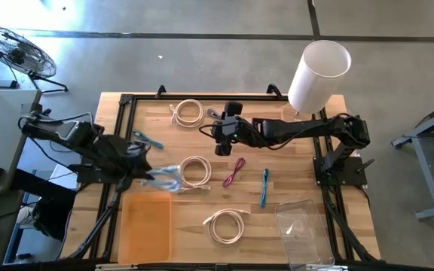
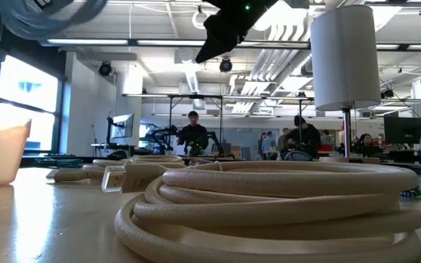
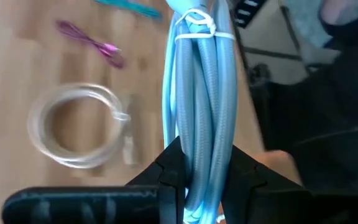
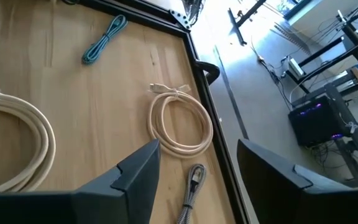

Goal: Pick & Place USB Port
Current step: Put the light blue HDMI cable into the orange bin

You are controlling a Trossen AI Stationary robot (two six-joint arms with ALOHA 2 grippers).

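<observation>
A light blue cable bundle (image 3: 197,93), tied with a white twist tie (image 3: 194,31), sits in my left gripper (image 3: 207,186), which is shut on it. In the high view that gripper (image 1: 155,179) is above the table, just beyond the far edge of the orange bin (image 1: 145,226). The low view shows the bundle (image 2: 50,14) high up and blurred. My right gripper (image 4: 197,149) is open and touches nothing. It hovers (image 1: 223,144) over the far middle of the table, above a grey braided cable (image 4: 191,186) and a cream coil (image 4: 179,121). My left gripper pinches the light blue bundle between its two fingers (image 3: 173,177), across its several strands (image 3: 204,162). The tied end (image 3: 194,31) reaches out beyond the fingers. The bundle is lifted clear of the table.
Cream coils lie at the far left (image 1: 188,113), the middle (image 1: 194,172) and the near side (image 1: 228,224). A magenta cable (image 1: 234,172), a blue cable (image 1: 264,187) and a teal cable (image 1: 148,141) also lie on the wood. A clear container (image 1: 304,229) sits near right. A white cylinder (image 1: 319,75) stands far right.
</observation>
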